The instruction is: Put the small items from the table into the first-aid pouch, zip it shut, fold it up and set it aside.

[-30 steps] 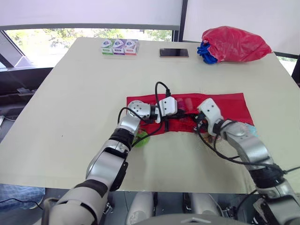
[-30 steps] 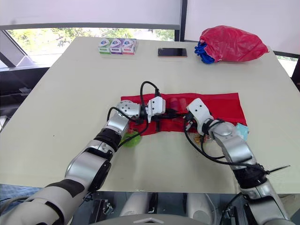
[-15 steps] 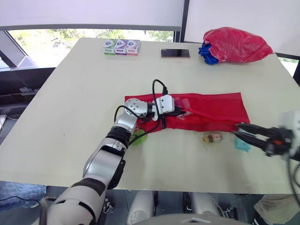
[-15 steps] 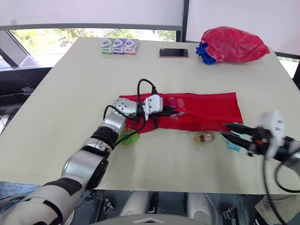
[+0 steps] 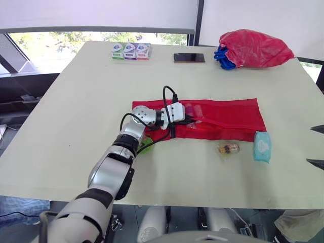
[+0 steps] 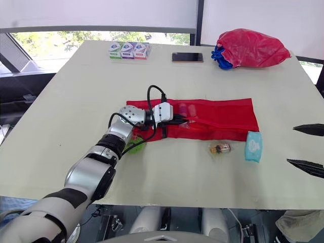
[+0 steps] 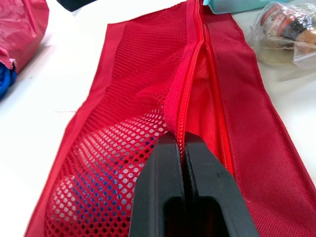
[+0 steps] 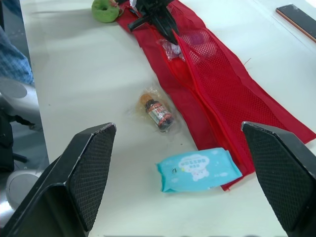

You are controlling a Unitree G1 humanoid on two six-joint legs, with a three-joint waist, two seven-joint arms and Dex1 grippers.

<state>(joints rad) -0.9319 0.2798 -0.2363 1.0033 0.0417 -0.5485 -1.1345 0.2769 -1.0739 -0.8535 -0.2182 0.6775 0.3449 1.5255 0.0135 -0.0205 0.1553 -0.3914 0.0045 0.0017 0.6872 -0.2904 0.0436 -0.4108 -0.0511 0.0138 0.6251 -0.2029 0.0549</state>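
Observation:
The red first-aid pouch (image 5: pixel 223 115) lies flat and unfolded on the table, its zip partly open. My left gripper (image 5: pixel 188 120) is shut on the zip-side edge of the mesh flap (image 7: pixel 148 113), near the pouch's left end. A small brown bottle in clear wrap (image 5: pixel 229 148) and a light blue wipes packet (image 5: pixel 262 146) lie just in front of the pouch. A green item (image 5: pixel 146 145) sits beside my left forearm. My right gripper (image 6: pixel 299 148) hangs off to the right of the packet, wide open and empty, with its fingers (image 8: pixel 91 170) apart.
At the far side of the table are a red plastic bag with blue cloth (image 5: pixel 254 48), a phone (image 5: pixel 189 57) and three small boxes (image 5: pixel 130 51). The table's front edge (image 5: pixel 167 202) is close to me.
My right gripper has pulled back from the pouch's middle to the table's right side and opened. The bottle and wipes packet now lie uncovered. My left gripper keeps its hold.

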